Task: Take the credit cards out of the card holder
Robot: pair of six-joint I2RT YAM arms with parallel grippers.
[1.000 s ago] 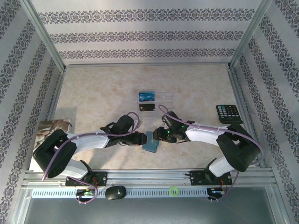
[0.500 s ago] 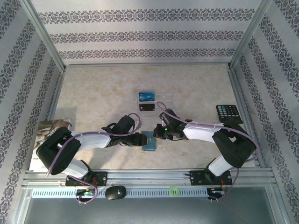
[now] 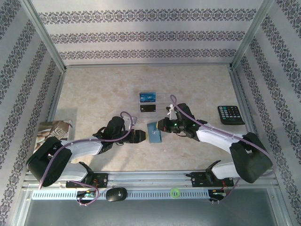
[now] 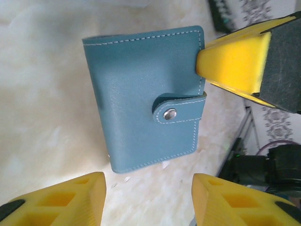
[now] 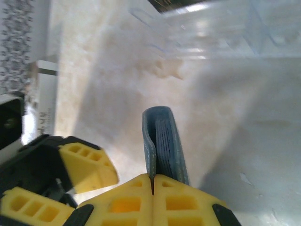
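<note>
The right hand (image 5: pixel 153 182) sits at the lower edge, its two yellow fingers pressed together along a thin seam. The card holder (image 5: pixel 162 139), teal-blue and seen edge-on, stands directly ahead of the fingertips. One thin edge of it enters the seam and is pinched there, and its stacked inner layers face the camera. Left of this hand, the left hand (image 5: pixel 77 193) shows two yellow fingers spread apart, just beside the card holder but not touching it. Further ahead, the pale marbled desk (image 5: pixel 117 70) carries a clear plastic sheet (image 5: pixel 221 28), far ahead and to the right.
</note>
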